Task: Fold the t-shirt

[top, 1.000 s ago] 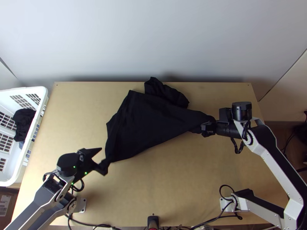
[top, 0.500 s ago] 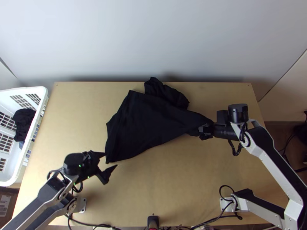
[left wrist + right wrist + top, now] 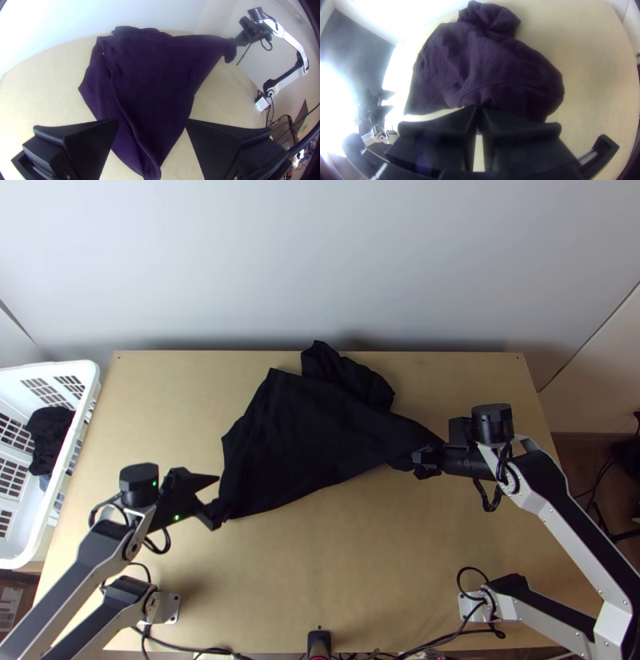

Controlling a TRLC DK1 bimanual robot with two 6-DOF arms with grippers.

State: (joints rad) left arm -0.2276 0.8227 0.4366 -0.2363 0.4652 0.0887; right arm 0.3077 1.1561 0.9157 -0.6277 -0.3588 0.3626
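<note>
In the top view my left gripper stands open beside the lower left corner of the black t-shirt. My right gripper is shut on the shirt's right end. The shirt lies loosely spread and skewed, with a bunched part at its upper edge. In the left wrist view, the t-shirt tapers to a corner between the wide-apart fingers of my left gripper. From the right wrist view, my right gripper pinches the edge of the t-shirt, with folds gathering at the fingertips.
A white laundry basket with dark cloth in it stands at the table's left side. Bare wood of the table shows in front of the shirt. Cables run along the near edge.
The left gripper moved right and opened wider, then shifted slightly back up and left. My right gripper has come a little toward the near edge and left, drawing the held cloth along.
</note>
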